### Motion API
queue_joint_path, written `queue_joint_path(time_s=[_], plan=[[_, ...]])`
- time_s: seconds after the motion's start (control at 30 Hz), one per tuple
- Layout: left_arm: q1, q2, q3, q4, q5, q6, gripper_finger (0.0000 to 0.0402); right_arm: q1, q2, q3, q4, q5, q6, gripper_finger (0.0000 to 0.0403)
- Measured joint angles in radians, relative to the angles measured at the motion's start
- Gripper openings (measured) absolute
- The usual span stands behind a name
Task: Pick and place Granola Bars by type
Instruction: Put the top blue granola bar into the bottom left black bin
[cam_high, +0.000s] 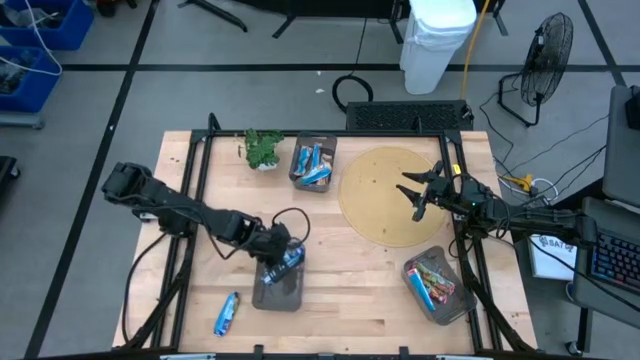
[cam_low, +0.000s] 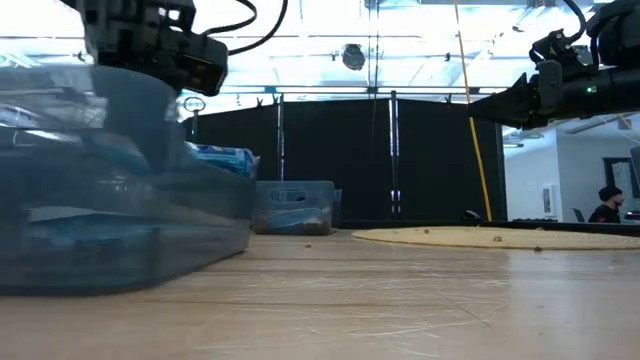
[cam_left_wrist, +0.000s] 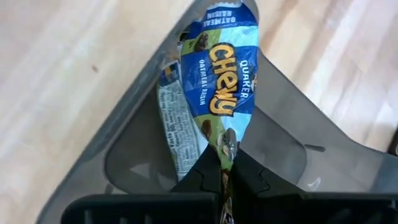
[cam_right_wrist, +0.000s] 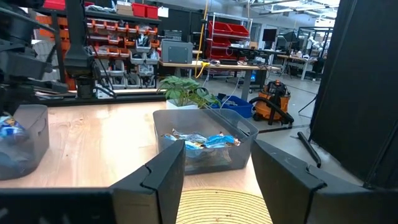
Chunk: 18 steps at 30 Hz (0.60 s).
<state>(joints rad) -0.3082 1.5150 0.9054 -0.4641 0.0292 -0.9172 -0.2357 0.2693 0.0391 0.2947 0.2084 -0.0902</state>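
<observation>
Tabletop (cam_high: 330, 270) of pale wood fills the centre of the high view, carrying a round mat (cam_high: 385, 195) and three grey bins. Lower centre, the near bin (cam_high: 278, 287) sits under the left hand (cam_high: 283, 250), which pinches a blue granola bar (cam_left_wrist: 214, 74) by its crimped end so it dangles over the bin, apparently for dropping. Right hand (cam_high: 420, 193) waits over the mat, fingers spread. A stray blue bar (cam_high: 227, 313) lies lower left, unsorted.

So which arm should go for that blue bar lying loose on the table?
Probably the left. The loose blue bar lies beside its bin, though its gripper must first drop the Chewy bar. The right gripper hangs open but far across, over the round mat.
</observation>
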Motion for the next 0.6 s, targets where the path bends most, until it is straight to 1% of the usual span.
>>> queue_joint_path(time_s=[0.23, 0.37, 0.5, 0.6], plan=[[0.063, 0.0, 0.0, -0.002, -0.014, 0.024, 0.0008, 0.0, 0.0, 0.0, 0.0, 0.0, 0.0, 0.018], [0.08, 0.0, 0.0, -0.006, -0.03, 0.022, 0.0008, 0.0, 0.0, 0.0, 0.0, 0.0, 0.0, 0.0177], [0.076, 0.0, 0.0, -0.011, -0.021, 0.014, 0.0011, 0.0, 0.0, 0.0, 0.0, 0.0, 0.0, 0.0177], [0.047, -0.005, 0.0, -0.011, -0.014, 0.014, 0.0008, 0.0, 0.0, 0.0, 0.0, 0.0, 0.0, 0.018]])
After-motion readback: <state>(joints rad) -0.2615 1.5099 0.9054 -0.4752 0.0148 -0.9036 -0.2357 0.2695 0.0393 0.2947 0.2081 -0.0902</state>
